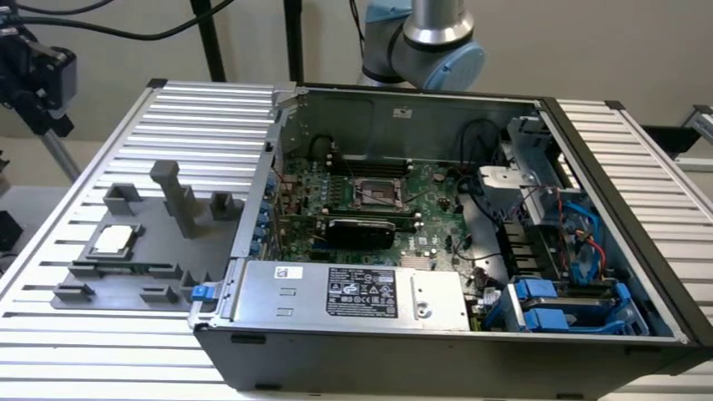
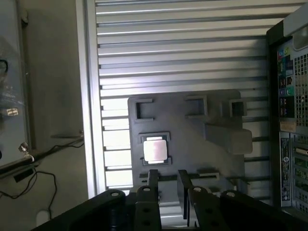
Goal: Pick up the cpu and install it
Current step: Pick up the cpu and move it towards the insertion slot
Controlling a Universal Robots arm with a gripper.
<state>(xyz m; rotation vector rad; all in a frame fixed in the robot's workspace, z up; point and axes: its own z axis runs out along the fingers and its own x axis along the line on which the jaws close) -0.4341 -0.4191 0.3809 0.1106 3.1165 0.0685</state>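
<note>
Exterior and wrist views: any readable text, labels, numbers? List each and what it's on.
Nothing is legible enough to quote.
Black label on silver box: print and symbols, too small.
White sticker, same box: too small.
Stickers on case rear: blurred.
CPU: no legible marking.

My gripper, jaws slightly parted, cpu at its twelve o'clock, seated in grey tray, ribbed surface beneath

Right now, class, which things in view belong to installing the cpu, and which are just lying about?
Job: cpu, gripper, motherboard socket, grey holder under the cpu.
Lying about: silver box with black label, blue cables, blue brackets.
</note>
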